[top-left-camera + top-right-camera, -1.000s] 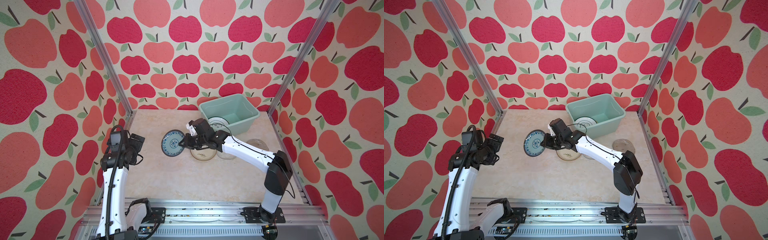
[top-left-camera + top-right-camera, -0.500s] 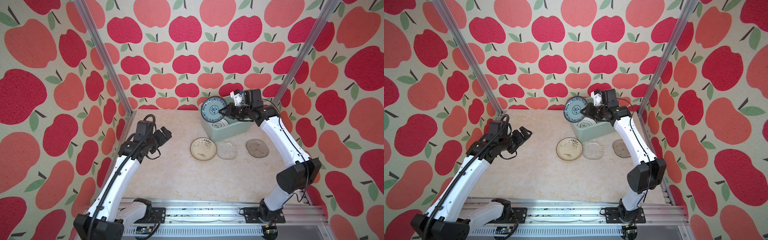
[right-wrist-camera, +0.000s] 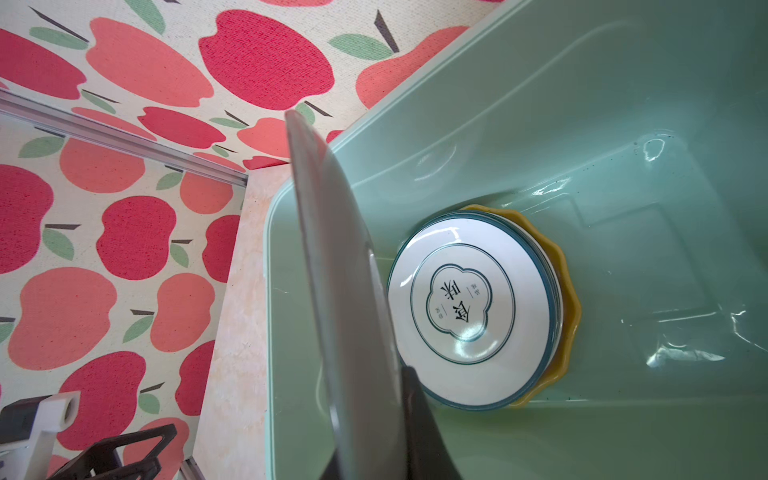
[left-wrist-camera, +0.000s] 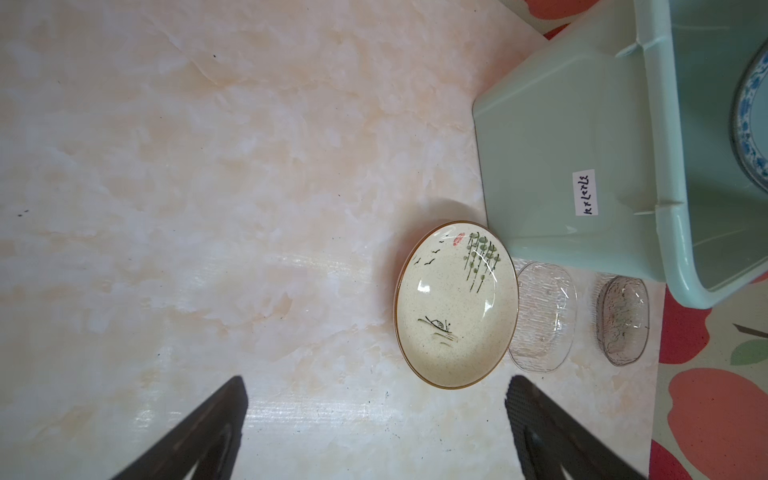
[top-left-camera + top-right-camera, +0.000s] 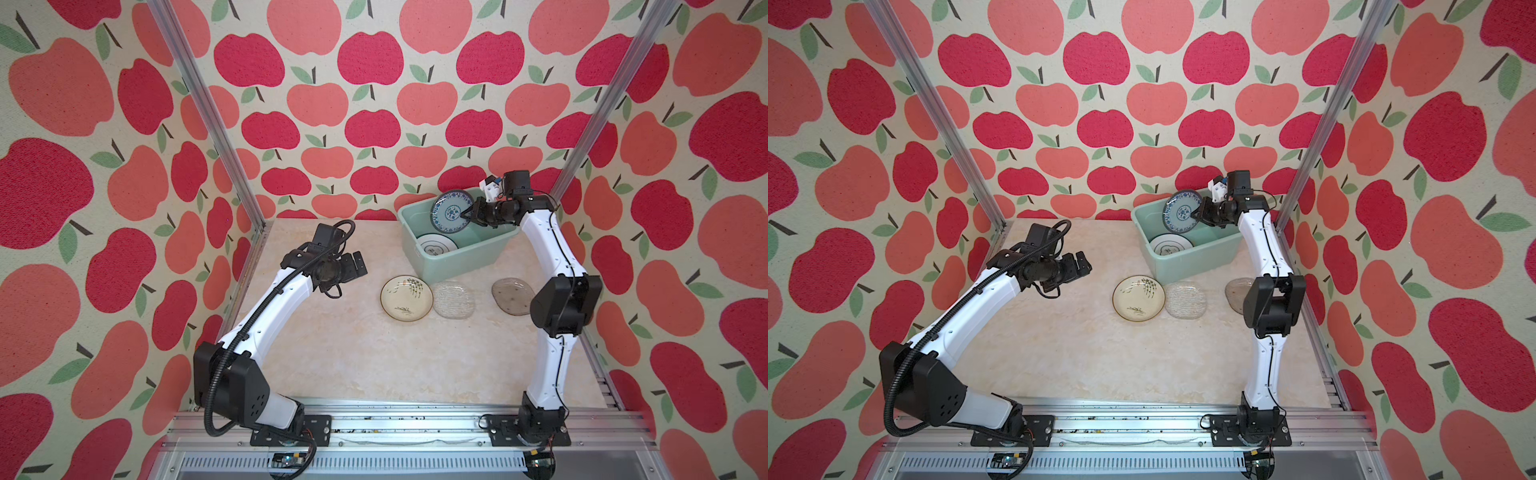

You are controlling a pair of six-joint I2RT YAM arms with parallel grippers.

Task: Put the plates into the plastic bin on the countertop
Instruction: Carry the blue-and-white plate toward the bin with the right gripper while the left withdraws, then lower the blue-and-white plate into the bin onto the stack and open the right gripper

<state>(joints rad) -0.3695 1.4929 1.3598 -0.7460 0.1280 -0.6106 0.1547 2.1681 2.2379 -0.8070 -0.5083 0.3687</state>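
My right gripper (image 5: 467,216) (image 5: 1197,215) (image 3: 374,399) is shut on a blue-patterned plate (image 5: 451,212) (image 5: 1181,211) (image 3: 345,291), held on edge above the mint-green plastic bin (image 5: 457,266) (image 5: 1192,259) (image 3: 623,124). In the bin lies a white plate with dark lettering (image 5: 436,247) (image 3: 469,307) on top of a yellow scalloped plate (image 3: 565,291). On the countertop (image 5: 332,353) in front of the bin lie a cream plate with a plant drawing (image 5: 406,298) (image 4: 455,307), a clear glass plate (image 5: 454,300) (image 4: 544,316) and a grey glass plate (image 5: 512,296) (image 4: 622,320). My left gripper (image 5: 359,266) (image 4: 376,415) hangs open and empty, left of the cream plate.
Apple-patterned walls with aluminium posts (image 5: 208,112) close in the countertop on three sides. The bin stands at the back right corner. The right arm's elbow (image 5: 565,305) hangs just beside the grey glass plate. An aluminium rail (image 5: 374,419) runs along the front edge.
My right gripper has carried the blue-patterned plate from the middle of the countertop up to above the bin. My left arm has reached out from the left wall towards the middle.
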